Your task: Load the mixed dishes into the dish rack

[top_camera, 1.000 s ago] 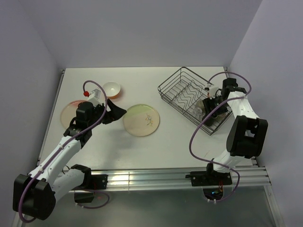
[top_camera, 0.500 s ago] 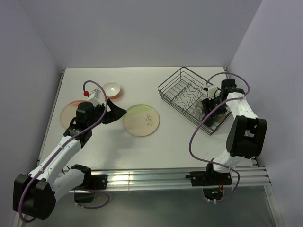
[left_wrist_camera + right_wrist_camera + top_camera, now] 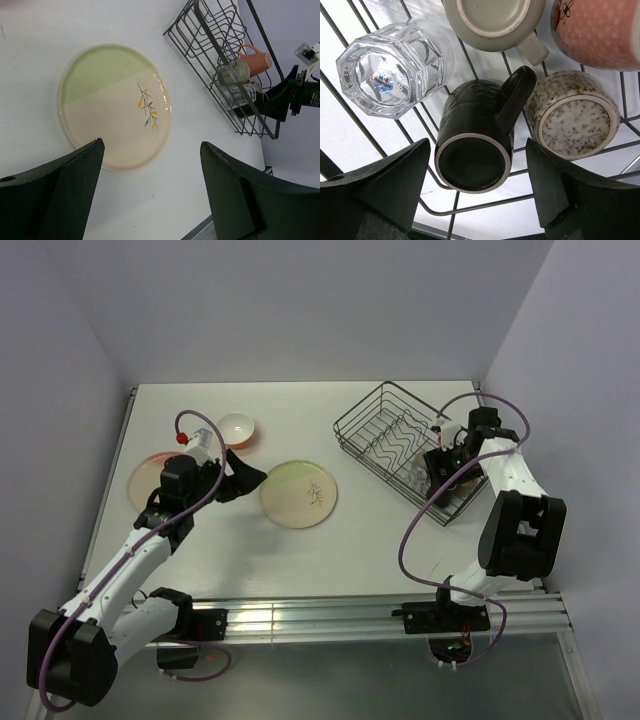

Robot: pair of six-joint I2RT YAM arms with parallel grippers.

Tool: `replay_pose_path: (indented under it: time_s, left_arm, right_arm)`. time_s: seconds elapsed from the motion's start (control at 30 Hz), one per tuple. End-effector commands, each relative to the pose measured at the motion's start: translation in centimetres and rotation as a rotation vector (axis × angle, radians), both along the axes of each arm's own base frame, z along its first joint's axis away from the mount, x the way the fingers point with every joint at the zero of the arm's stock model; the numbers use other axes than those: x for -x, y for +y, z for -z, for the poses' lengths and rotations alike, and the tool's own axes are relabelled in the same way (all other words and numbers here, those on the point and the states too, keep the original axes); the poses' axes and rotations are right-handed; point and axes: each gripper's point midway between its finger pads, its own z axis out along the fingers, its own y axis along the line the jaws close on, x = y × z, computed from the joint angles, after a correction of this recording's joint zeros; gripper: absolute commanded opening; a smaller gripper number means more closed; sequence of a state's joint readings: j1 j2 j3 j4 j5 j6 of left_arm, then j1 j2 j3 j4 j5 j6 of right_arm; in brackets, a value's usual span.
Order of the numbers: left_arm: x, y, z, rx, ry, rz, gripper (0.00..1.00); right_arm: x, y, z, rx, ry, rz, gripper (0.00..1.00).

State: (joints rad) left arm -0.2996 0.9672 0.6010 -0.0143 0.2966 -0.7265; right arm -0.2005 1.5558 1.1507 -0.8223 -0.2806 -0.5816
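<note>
Top view: the dish rack (image 3: 405, 440) sits near the table's far right corner, with the right jaws inside it. The cream-green plate (image 3: 298, 493) lies mid-table, the pink plate (image 3: 142, 480) by the left edge and the orange bowl (image 3: 236, 428) beyond it.

Left wrist: the left jaws stand wide and empty above the cream-green plate.

Right wrist: the right jaws stand wide either side of the brown cup (image 3: 475, 145), which lies in the rack among the clear glass (image 3: 390, 65), grey-green cup (image 3: 492, 20), pink cup (image 3: 600, 30) and speckled bowl (image 3: 572, 115). The print on the glass's sticker is too small to read.

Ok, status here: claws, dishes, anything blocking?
Left claw open above cream-green sprig plate. Right claw open astride dark brown ceramic cup inside dark wire dish rack. Pink-cream plate, orange bowl also on table. Nothing blocking.
</note>
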Motion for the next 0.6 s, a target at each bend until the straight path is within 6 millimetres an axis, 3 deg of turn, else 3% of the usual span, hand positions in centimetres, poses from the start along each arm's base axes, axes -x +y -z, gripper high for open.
replay_pose_path:
  time_s: [0.0,0.43,0.57]
  left_arm:
    - [-0.1,0.4,-1.3,0.003,-0.047,-0.018,0.84]
    - [0.1,0.8,-0.7,-0.024,-0.017,-0.029,0.84]
    - [0.1,1.1,-0.5,-0.055,-0.006,-0.03,0.84]
  right_arm:
    - [-1.1,0.0,-2.3,0.015,-0.075,0.001,0.85]
    - [-2.0,-0.4,-8.7,0.052,-0.186,-0.015,0.86]
    - [-2.7,0.7,-12.5,0.005,-0.262,-0.06,0.86]
